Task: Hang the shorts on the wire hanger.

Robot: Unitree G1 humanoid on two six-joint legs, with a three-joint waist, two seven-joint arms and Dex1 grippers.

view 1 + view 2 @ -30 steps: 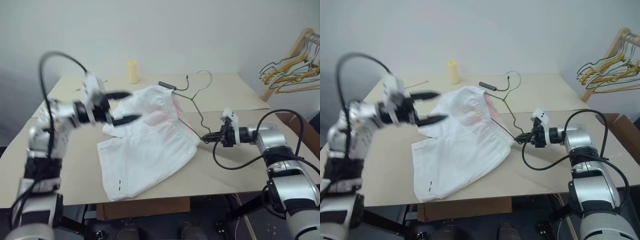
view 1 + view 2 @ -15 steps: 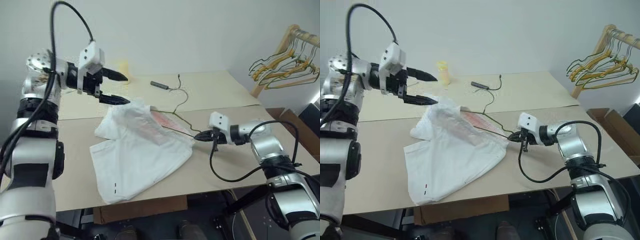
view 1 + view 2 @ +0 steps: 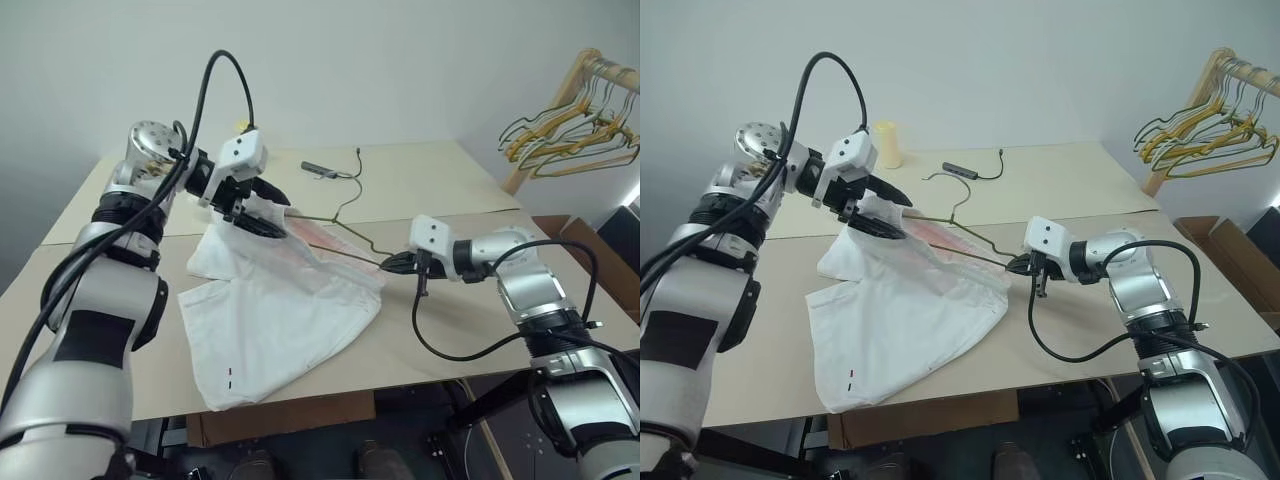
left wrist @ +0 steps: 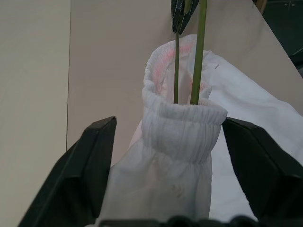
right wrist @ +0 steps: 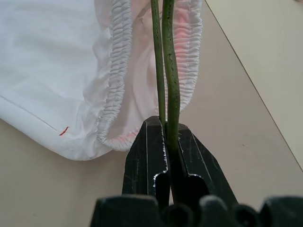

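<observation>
You have the tan table (image 3: 450, 180) carrying the white shorts (image 3: 280, 310), spread across its middle with the hem toward the near edge. Your left gripper (image 4: 165, 156) stands spread around the raised, bunched waistband without closing on it. The wire hanger (image 3: 335, 215) runs into that waistband, and your right gripper (image 5: 166, 142) is pinched tight on its corner beside the shorts
</observation>
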